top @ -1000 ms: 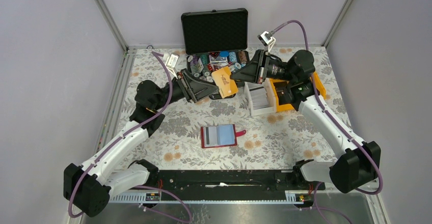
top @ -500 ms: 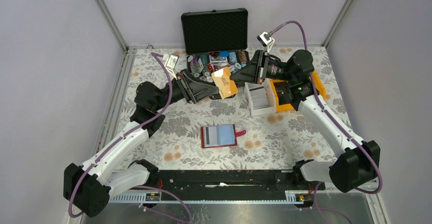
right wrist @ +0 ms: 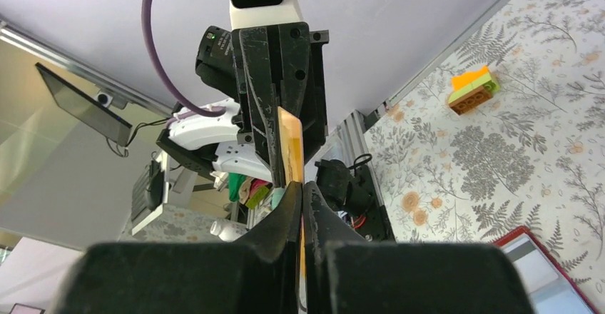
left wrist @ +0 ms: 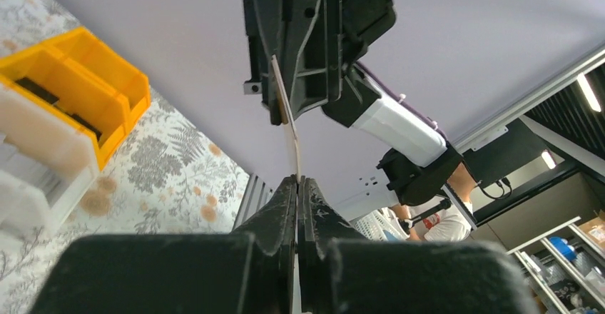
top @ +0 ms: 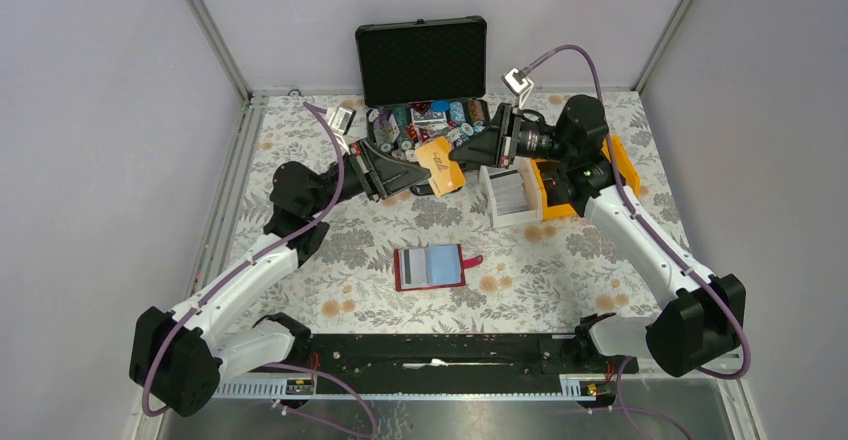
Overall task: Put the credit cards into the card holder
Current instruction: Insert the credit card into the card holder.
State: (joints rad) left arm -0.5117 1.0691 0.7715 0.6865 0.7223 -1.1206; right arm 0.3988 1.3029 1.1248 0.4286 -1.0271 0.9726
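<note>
A tan-gold credit card [top: 441,164] is held in the air in front of the black case, gripped from both sides. My left gripper [top: 426,168] is shut on its left end and my right gripper [top: 457,154] is shut on its right end. In the left wrist view the card [left wrist: 289,132] is edge-on, running from my left gripper [left wrist: 298,180] up into the right one. In the right wrist view the card [right wrist: 290,150] runs from my right gripper [right wrist: 300,187] to the left one. The dark red card holder [top: 432,267] lies open on the table, with pale blue and grey cards showing in it.
A black hard case [top: 422,60] with poker chips stands open at the back. Yellow bins [top: 575,182] and a white bin [top: 508,195] of cards sit under the right arm. A small toy brick [right wrist: 472,89] lies on the floral mat.
My left gripper has just closed on the gold card; my right gripper stays shut on it. The card has tilted a little and both arms have shifted slightly. The card holder has not moved.
</note>
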